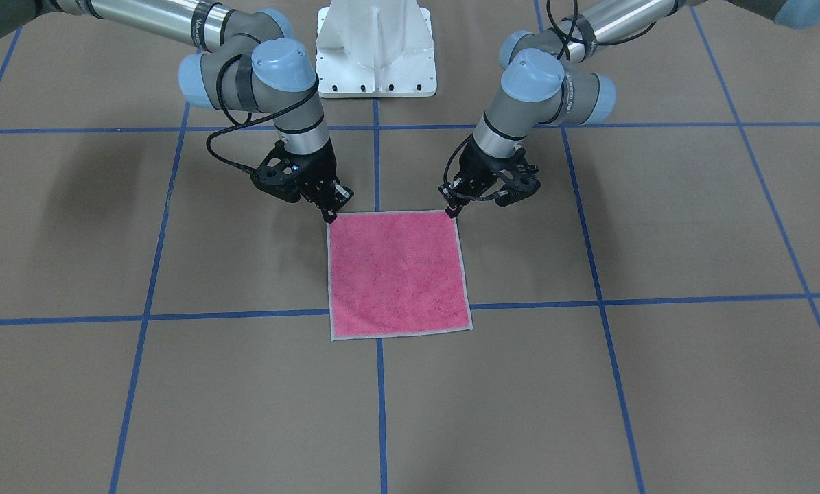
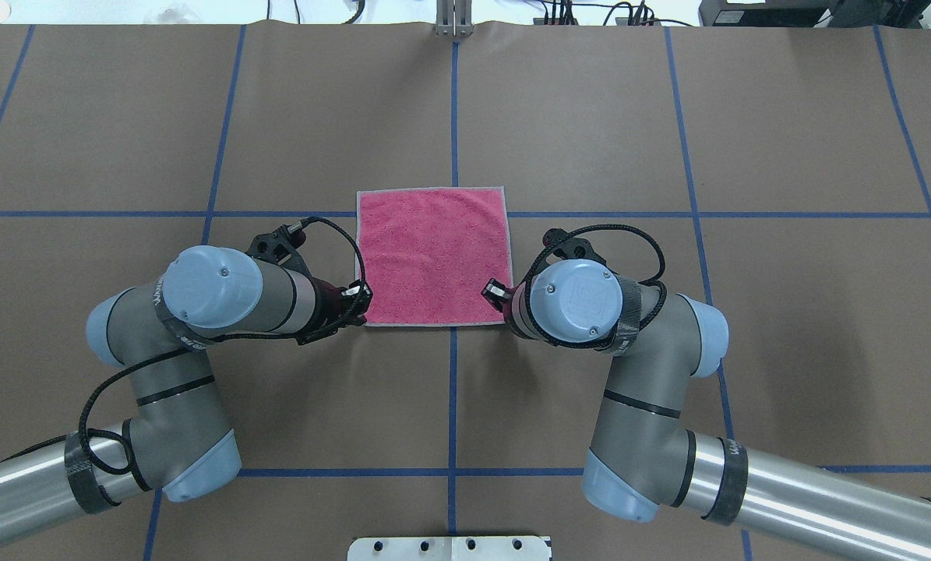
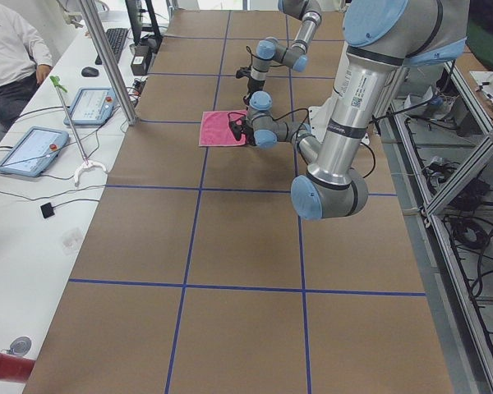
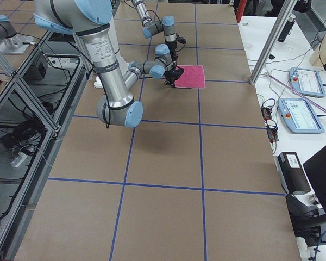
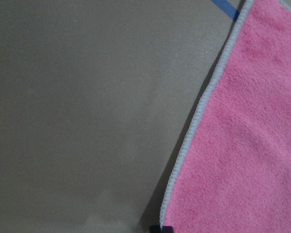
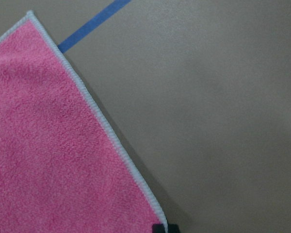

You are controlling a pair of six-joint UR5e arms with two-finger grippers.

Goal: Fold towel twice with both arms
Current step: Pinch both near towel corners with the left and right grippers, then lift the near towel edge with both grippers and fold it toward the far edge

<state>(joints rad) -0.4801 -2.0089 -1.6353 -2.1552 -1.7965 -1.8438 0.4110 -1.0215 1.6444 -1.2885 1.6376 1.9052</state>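
Observation:
The towel lies flat and unfolded, pink face up, with a light grey border, at the table's centre. My left gripper points down at the towel's near corner on my left. In the left wrist view its tip sits on the border, jaws together on the corner. My right gripper stands the same way at the near corner on my right. Its tip is on that corner. The towel's grey face is hidden.
The white pedestal base stands behind the grippers. Blue tape lines grid the brown table. A side bench with tablets, a metal post and a seated person runs along the table's far side.

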